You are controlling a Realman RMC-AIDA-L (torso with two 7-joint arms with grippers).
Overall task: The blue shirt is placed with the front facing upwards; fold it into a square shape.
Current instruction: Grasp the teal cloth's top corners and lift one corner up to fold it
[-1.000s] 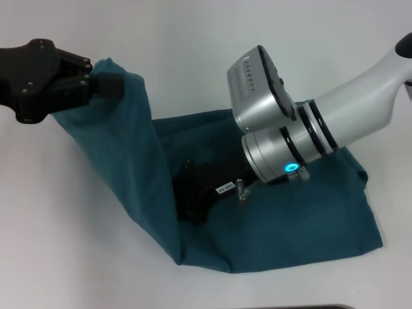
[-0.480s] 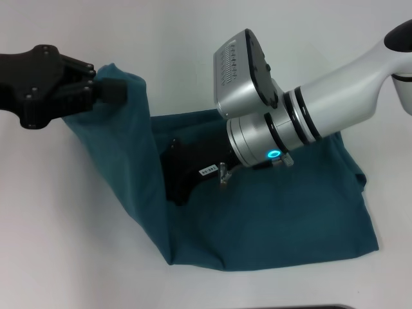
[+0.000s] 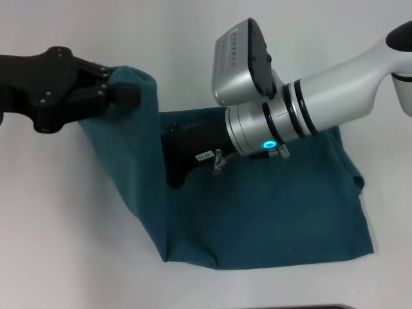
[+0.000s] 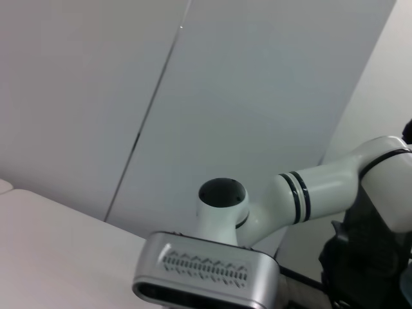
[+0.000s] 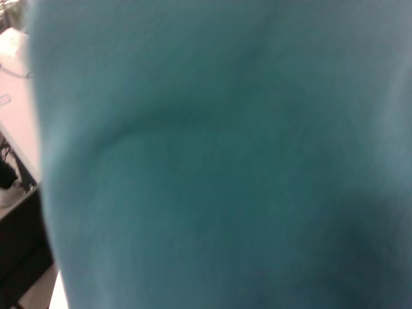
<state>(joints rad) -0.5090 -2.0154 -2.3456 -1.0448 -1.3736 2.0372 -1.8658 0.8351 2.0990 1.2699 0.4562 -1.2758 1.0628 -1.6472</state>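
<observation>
- You are looking at the shirt [image 3: 257, 212] lying on the white desk [image 3: 64, 244], plain teal side up, with most of it spreading flat toward the right half of the head view.
- Your left gripper [image 3: 125, 95] is sitting at the upper left of the head view with its black fingers pinching together on a bunched corner of the shirt.
- That corner is being held up off the desk, so a band of cloth is sloping from the gripper down to the shirt's near left corner, which is resting on the desk.
- Your right gripper [image 3: 175, 174] is reaching in from the right, low over the middle of the shirt, just beside the raised band.
- Its black tip is against the cloth at the foot of that band; you cannot tell whether its fingers are apart or together.
- A small white label and a lit blue ring are showing on the right arm, which is crossing above the shirt's far edge.
- The right wrist view is showing you nothing but teal cloth [image 5: 225, 161] filling almost the whole picture.
- The left wrist view is pointing away from the desk, showing you a pale wall and the right arm's silver and white links.
</observation>
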